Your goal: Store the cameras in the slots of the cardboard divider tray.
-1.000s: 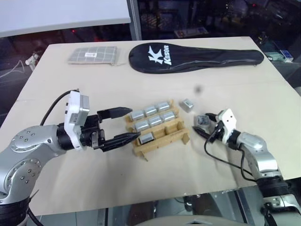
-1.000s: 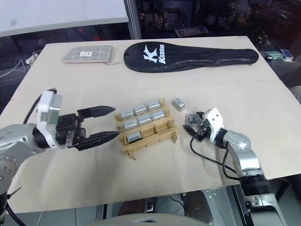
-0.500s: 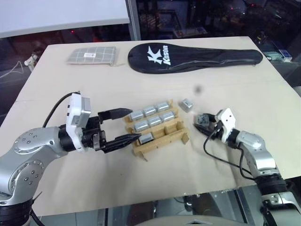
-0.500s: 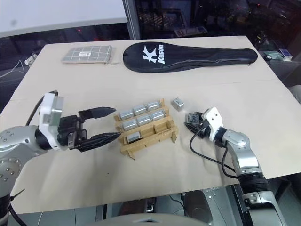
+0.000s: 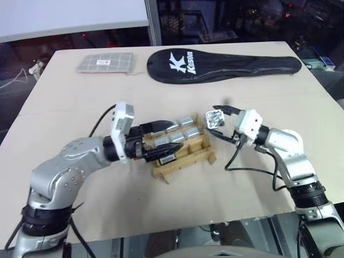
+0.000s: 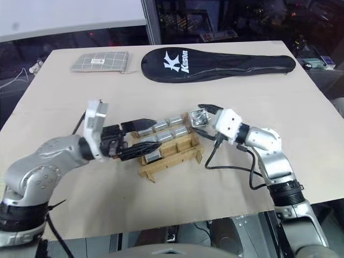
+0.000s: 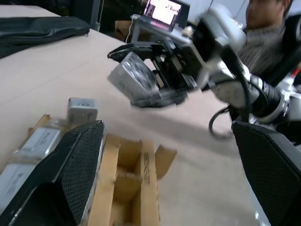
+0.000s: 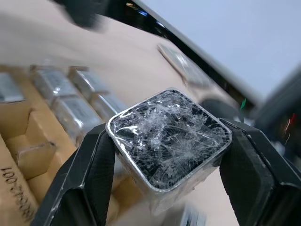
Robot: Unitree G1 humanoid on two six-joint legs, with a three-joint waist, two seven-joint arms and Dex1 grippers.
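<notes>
The tan cardboard divider tray [image 5: 189,156] lies mid-table with several silver-grey cameras [image 5: 186,121] in its slots. My right gripper [image 5: 212,119] is shut on another camera [image 5: 216,117], held in the air just off the tray's far right corner. Its cracked dark face [image 8: 169,134] sits clamped between both fingers [image 8: 89,183]. My left gripper [image 5: 174,134] is open and reaches level over the tray's left side, one finger on each side of the filled rows. One loose camera [image 7: 82,109] lies on the table beside the tray.
A black racket cover [image 5: 220,64] and a grey checked pouch [image 5: 105,63] lie at the far side of the table. A seated person [image 7: 268,23] is beyond the table's right edge. Bare tabletop surrounds the tray on the near side.
My right gripper closed on a camera, lifted it off the table and carried it left toward the tray. My left gripper slid right, from beside the tray to over it.
</notes>
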